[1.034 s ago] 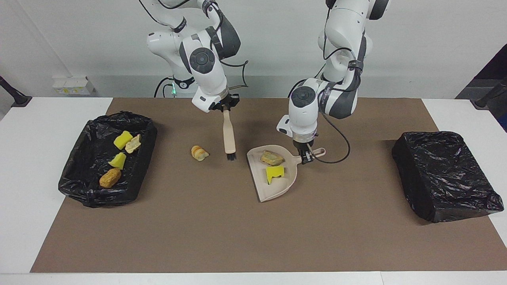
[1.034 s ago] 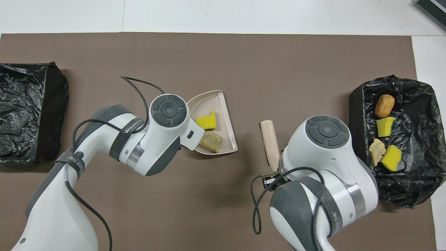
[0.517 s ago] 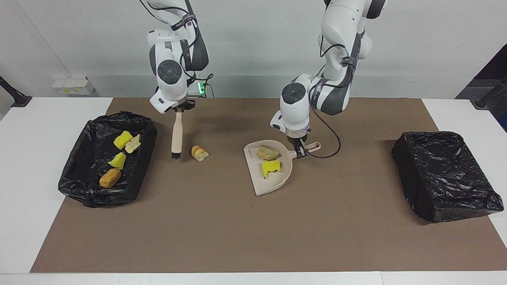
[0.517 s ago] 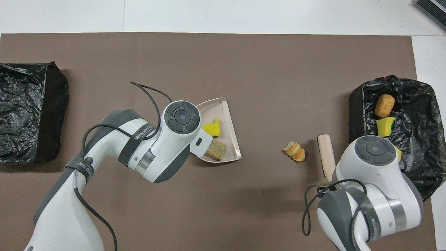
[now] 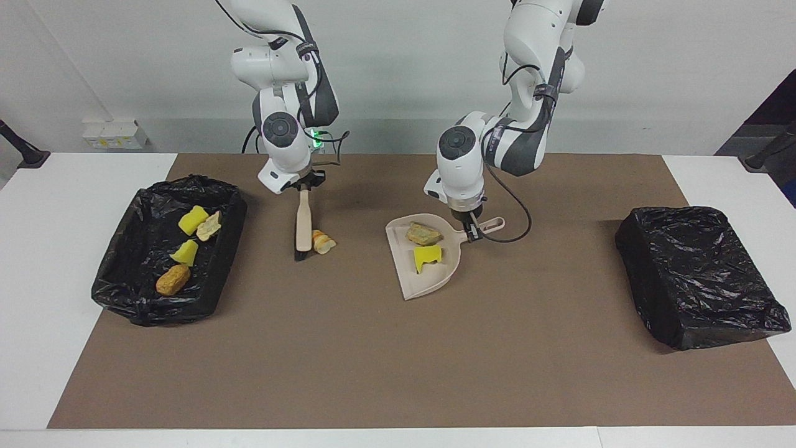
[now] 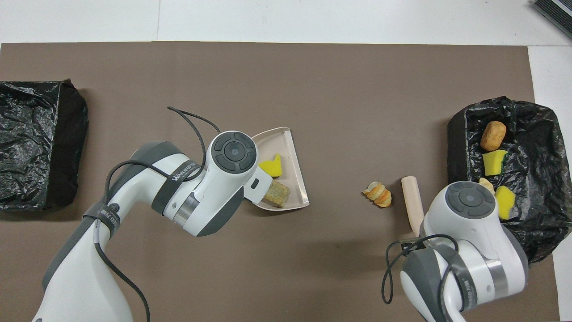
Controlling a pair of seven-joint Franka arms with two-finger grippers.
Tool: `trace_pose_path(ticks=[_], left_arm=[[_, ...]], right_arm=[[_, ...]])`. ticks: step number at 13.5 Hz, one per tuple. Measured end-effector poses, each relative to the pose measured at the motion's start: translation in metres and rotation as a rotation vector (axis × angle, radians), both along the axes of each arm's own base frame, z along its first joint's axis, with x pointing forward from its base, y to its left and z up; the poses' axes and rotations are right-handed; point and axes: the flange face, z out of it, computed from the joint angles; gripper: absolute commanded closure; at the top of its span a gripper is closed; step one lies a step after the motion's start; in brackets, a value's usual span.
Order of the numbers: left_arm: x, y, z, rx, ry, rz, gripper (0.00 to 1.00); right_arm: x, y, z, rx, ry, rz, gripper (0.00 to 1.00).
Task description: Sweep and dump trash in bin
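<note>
A loose orange-brown bread-like piece of trash (image 5: 323, 241) (image 6: 378, 194) lies on the brown mat. The black bristles (image 5: 300, 254) of the beige-handled brush (image 5: 303, 218) (image 6: 412, 200) rest beside it, on the side toward the open bin (image 5: 118, 283) (image 6: 536, 241). My right gripper (image 5: 305, 184) is shut on the brush's top. My left gripper (image 5: 471, 232) is shut on the handle of the beige dustpan (image 5: 435, 283) (image 6: 295, 152). The pan sits on the mat and holds a yellow chunk (image 5: 428, 257) (image 6: 271, 167) and a brownish piece (image 5: 424, 234) (image 6: 276, 193).
The open black-lined bin at the right arm's end of the table holds several yellow and bread-like pieces. A second box wrapped in black plastic (image 5: 699, 274) (image 6: 35, 143) sits at the left arm's end. The brown mat (image 5: 398, 367) covers the table's middle.
The brush swung from the dustpan's side of the loose piece over to its bin side, then came back against it, nudging it slightly toward the dustpan. The dustpan shifted a little.
</note>
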Motion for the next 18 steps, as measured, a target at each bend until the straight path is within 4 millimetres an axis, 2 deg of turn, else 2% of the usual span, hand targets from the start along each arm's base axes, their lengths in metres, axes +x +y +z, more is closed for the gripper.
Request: trace_pose_path(ticks=[3,5,8,11,14,18], left_arm=[[-0.006,0.001,-0.001,0.018,0.011,-0.006,1.00],[-0.008,0.002,0.000,0.035,0.008,-0.016,1.00],[-0.008,0.003,0.001,0.039,0.004,-0.021,1.00],[-0.007,0.004,0.001,0.040,0.001,-0.020,1.00],[0.002,0.010,0.003,0.018,-0.011,-0.075,1.00],[0.034,0.054,0.007,-0.014,-0.013,-0.118,1.00]], right_arm=[[0.003,0.056,-0.004,0.131,-0.021,-0.020,1.00],[-0.004,0.096,-0.005,0.232,-0.022,-0.047,1.00],[-0.013,0.126,0.001,0.378,0.016,-0.130,1.00],[-0.013,0.155,0.019,0.517,0.037,-0.203,1.00],[-0.006,0.161,0.043,0.536,0.005,-0.185,1.00],[-0.012,0.143,0.095,0.358,-0.025,-0.098,1.00]])
